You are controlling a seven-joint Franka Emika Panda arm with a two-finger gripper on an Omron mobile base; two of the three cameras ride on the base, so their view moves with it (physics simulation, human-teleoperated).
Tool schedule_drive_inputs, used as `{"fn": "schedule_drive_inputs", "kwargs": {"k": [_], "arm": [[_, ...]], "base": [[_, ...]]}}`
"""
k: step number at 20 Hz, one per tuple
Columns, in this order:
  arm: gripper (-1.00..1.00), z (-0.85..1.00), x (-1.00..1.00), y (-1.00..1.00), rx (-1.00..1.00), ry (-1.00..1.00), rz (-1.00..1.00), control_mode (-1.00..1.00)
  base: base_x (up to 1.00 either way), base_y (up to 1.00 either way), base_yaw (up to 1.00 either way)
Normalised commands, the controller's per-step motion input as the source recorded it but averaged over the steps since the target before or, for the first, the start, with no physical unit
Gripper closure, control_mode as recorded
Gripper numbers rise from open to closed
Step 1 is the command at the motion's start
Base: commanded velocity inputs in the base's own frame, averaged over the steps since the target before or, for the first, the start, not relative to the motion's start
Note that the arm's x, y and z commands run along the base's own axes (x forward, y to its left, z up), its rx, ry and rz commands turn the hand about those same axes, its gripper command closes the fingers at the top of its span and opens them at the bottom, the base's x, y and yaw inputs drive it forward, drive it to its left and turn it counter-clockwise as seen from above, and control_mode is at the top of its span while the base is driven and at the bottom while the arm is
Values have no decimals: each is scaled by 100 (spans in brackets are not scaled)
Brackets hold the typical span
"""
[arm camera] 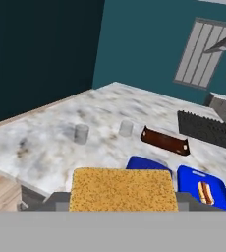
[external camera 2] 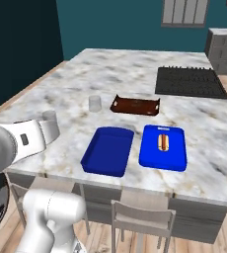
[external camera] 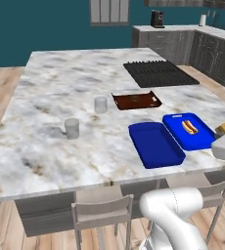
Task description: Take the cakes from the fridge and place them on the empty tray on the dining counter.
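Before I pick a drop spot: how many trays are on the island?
3. The empty blue tray nearest the edge, the blue tray with the hot dog beside it, and the brown tray behind them, toward the cooktop.

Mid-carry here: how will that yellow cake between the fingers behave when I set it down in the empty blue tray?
The yellow cake looks flat-sided and squarish, so it likely won't roll. Its speckled, spongy surface suggests it's soft; squeezing may dent it. The empty blue tray has a low rim, probably containing any slide.
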Motion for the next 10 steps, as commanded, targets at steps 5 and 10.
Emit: {"fn": "schedule_drive_inputs", "kwargs": {"k": [5, 10], "arm": [[100, -4, 48, 1, 0, 2, 0, -100], [100, -26, 53, 0, 0, 5, 0, -100]], "base": [[0, 0, 0], [0, 0, 0]]}}
